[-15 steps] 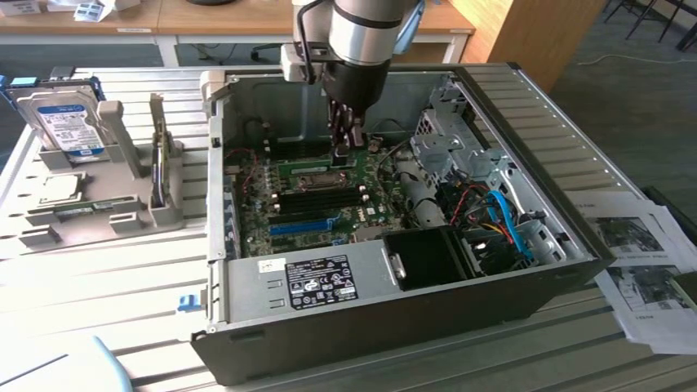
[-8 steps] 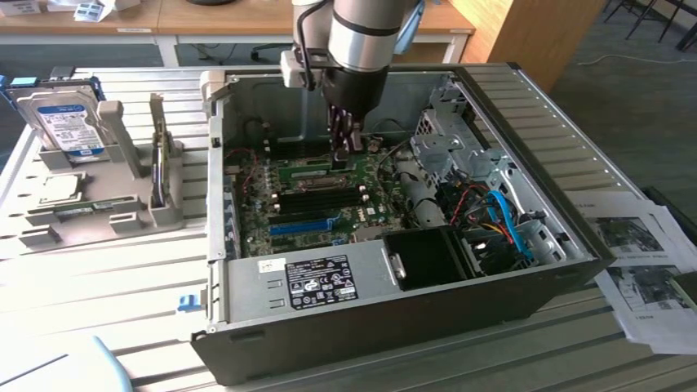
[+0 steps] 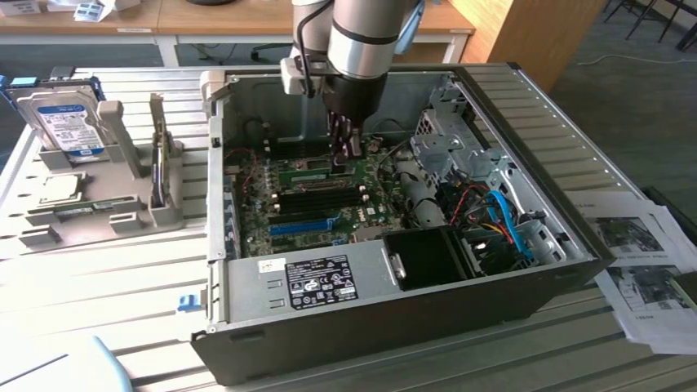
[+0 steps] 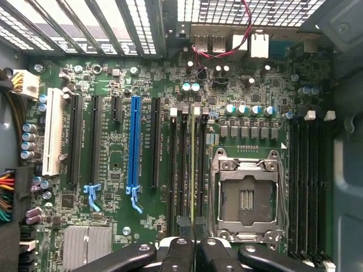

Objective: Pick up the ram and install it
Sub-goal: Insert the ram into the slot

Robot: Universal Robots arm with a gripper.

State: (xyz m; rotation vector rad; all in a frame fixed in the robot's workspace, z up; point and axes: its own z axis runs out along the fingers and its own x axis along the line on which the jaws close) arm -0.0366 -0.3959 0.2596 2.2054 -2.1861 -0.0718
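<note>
- The ram is likely light, thin and stiff, but fragile. It should be taken by its long flat faces near the top edge, clear of the bottom contact edge, and pressed straight down rather than twisted.
- A narrow board like this probably pivots easily in a pinch grip, so a hold near its middle would suit it best.
- The jaws are nearly closed, and in the wrist view they pinch the ram between them by its two faces.
- Seen edge-on, the ram is a thin pale green line, so its label and chips cannot be made out.
- It stands on edge over the dark memory slots, just beside the empty processor socket and between that socket and the long blue slot.
- I cannot tell whether its lower edge touches a slot.
</note>
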